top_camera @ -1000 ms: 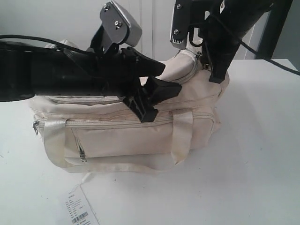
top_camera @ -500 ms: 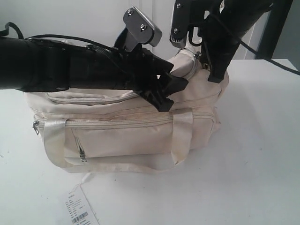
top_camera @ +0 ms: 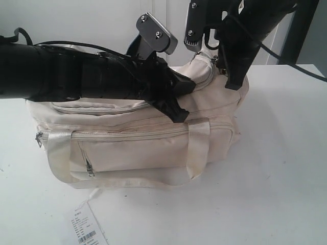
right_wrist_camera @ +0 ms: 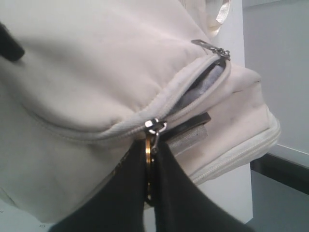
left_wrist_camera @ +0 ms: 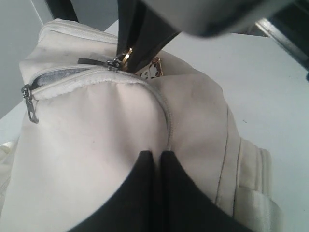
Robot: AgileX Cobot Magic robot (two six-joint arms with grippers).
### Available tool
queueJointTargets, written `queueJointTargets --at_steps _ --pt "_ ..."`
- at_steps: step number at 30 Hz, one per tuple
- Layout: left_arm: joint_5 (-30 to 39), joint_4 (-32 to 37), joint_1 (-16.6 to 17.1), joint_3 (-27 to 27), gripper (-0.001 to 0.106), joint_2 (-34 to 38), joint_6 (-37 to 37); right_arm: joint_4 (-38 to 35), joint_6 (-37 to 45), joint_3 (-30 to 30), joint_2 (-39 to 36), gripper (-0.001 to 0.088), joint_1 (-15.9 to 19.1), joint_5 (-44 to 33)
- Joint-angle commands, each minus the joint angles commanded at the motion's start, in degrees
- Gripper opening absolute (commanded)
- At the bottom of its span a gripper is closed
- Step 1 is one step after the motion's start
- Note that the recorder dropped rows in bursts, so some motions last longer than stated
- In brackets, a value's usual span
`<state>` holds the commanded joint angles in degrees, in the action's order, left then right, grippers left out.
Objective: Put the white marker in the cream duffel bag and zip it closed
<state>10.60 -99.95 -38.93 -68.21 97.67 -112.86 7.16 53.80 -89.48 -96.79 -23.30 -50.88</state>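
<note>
left gripper (left_wrist_camera: 155, 155): jaws pressed together, no gap showing, tips against the cloth of the cream duffel bag (top_camera: 133, 148) on a curved seam; cannot tell if any cloth is pinched between them; in the exterior view this gripper sits on the bag's top at about 1 o'clock from the bag's middle, its arm running off toward 9 o'clock

right gripper (right_wrist_camera: 150, 145): closed tight on the gold zip ring (right_wrist_camera: 147, 164) that hangs from the slider (right_wrist_camera: 154, 126) of the top zip; in the exterior view it stands at the bag's raised end, about 2 o'clock from the bag's middle, well clear of the left gripper

top zip: a short stretch gapes between that slider and a second slider (right_wrist_camera: 219, 51), with grey lining showing in the gap

bag rests on the white surface (top_camera: 276, 168), front pocket and strap handle (top_camera: 196, 148) facing the camera; paper tag (top_camera: 87, 229) lies on the surface at 7 o'clock from the bag, near it

where the white marker is cannot be told

vs 1.0 s ago: left arm has risen and reached further toward 3 o'clock; its jaws were spread then and are together now; vs 0.5 s ago its tips have drawn slightly back toward 9 o'clock; right gripper, bag and tag unchanged
</note>
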Motion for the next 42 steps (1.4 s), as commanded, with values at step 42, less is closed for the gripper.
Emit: queueJointTargets --at_steps 42 --pt "8.94 0.00 -0.10 0.53 0.000 -1.01 0.11 9.02 -1.59 -1.25 -2.02 0.0000 0.00 15.49"
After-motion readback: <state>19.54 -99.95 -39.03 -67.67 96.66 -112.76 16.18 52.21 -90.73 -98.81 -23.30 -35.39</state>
